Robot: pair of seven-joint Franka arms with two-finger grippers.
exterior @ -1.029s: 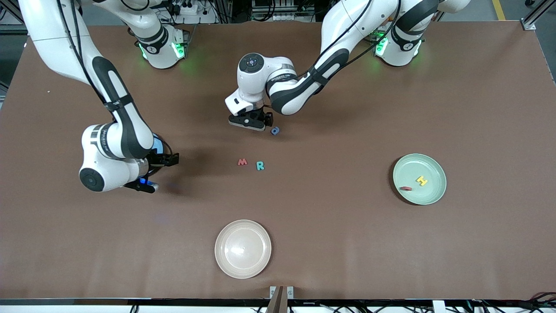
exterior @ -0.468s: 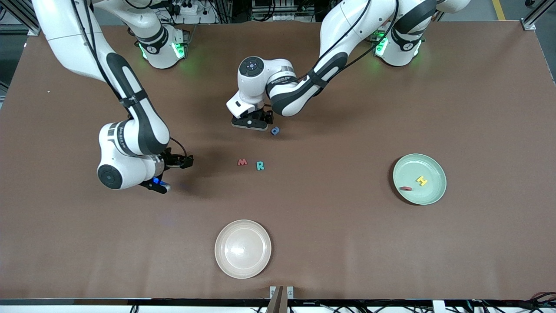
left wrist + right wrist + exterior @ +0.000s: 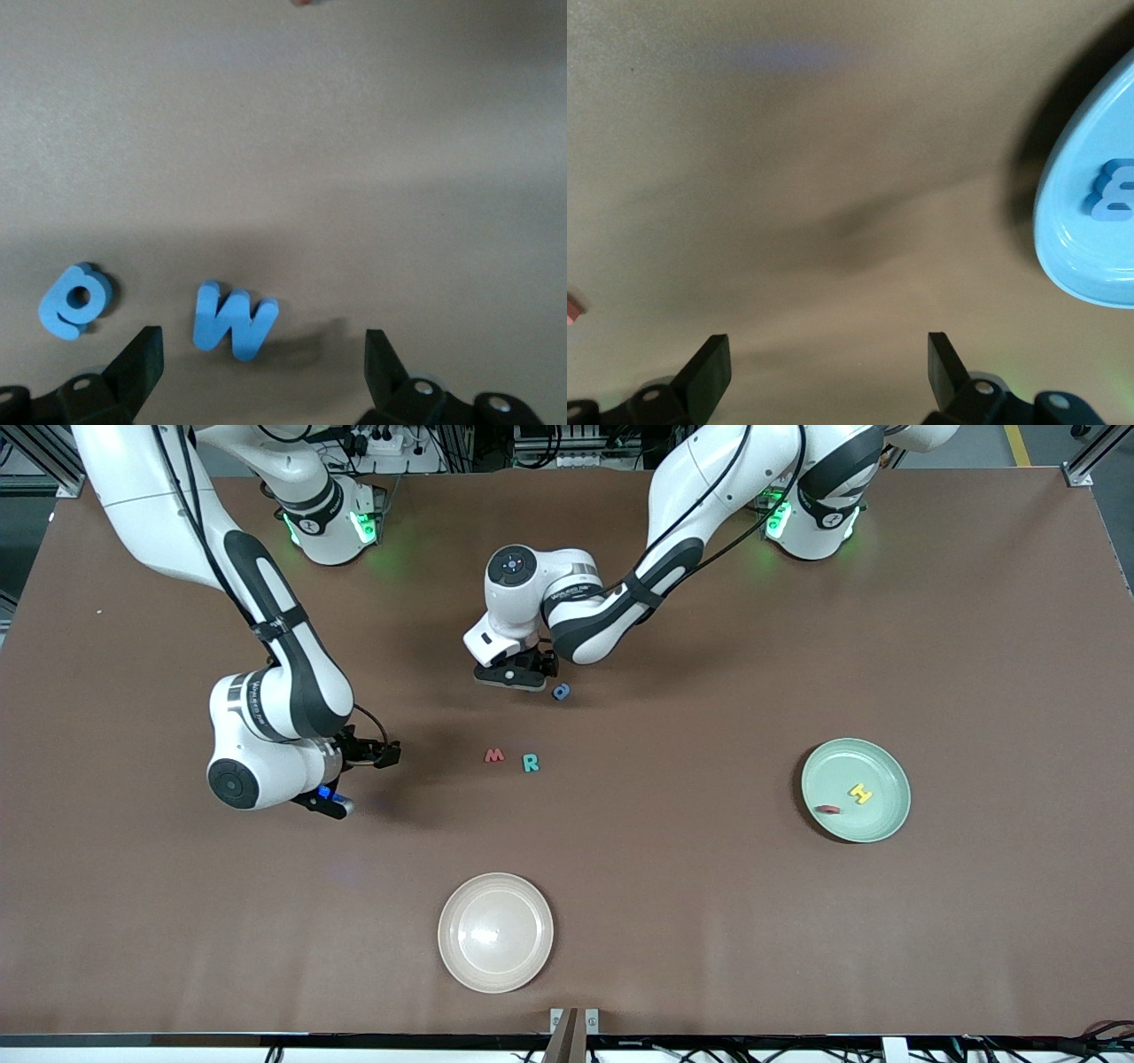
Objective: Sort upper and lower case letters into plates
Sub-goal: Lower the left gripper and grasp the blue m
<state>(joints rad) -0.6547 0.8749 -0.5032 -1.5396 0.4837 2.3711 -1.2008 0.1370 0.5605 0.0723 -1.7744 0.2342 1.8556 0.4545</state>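
Nearest the front camera sits an empty cream plate (image 3: 496,932), which has no part in the sorting. A little farther, toward the left arm's end of the table, the mint green plate (image 3: 893,778) holds a yellow H (image 3: 860,794) and a red letter (image 3: 827,810) too small to read. Next comes the one clear change: over the last second the right gripper (image 3: 359,779) has swung from its own end of the table toward the middle. Its fingers are spread wide with nothing between them, and it hangs low over bare tabletop. Its wrist view shows the sky blue plate (image 3: 1090,257) off to one side with a blue letter (image 3: 1114,190) lying in it. That delivery looks finished, and the arm seems headed for the red M (image 3: 494,755) and teal R (image 3: 531,763), which lie loose side by side mid-table. Farthest off, the left gripper (image 3: 514,677) has hardly shifted. It hovers with its jaws wide apart straddling a blue w (image 3: 232,319), with a small round blue letter (image 3: 561,691) just beside it. Neither is gripped yet, so four letters remain unsorted on the table.
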